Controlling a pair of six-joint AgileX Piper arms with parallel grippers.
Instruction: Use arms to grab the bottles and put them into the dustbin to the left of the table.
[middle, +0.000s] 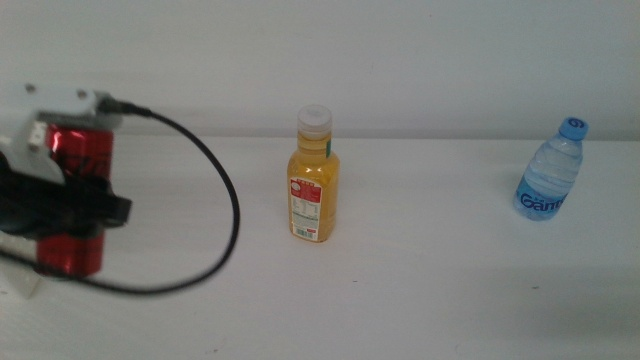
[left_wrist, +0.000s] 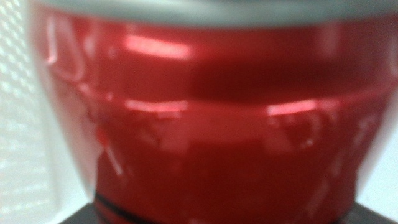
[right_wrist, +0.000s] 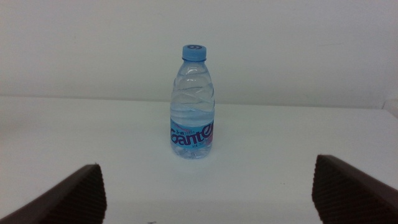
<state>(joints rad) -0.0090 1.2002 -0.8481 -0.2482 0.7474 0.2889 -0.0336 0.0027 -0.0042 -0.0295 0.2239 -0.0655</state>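
My left gripper (middle: 72, 210) is shut on the red soda can (middle: 82, 150) and holds it upright at the table's far left. The can fills the left wrist view (left_wrist: 211, 124). The perforated white wall of the dustbin (left_wrist: 15, 93) shows beside it there. The orange juice bottle (middle: 314, 180) stands upright mid-table. The small water bottle (middle: 550, 175) stands at the right. My right gripper (right_wrist: 208, 180) is open and empty, and the water bottle (right_wrist: 193, 106) stands upright ahead of it between the jaws' lines. The right arm is out of the middle view.
The left arm's white housing (middle: 60, 105) sits above the can. Its black cable (middle: 225, 200) loops out over the table (middle: 430, 290) towards the orange juice bottle. A white wall runs behind the table.
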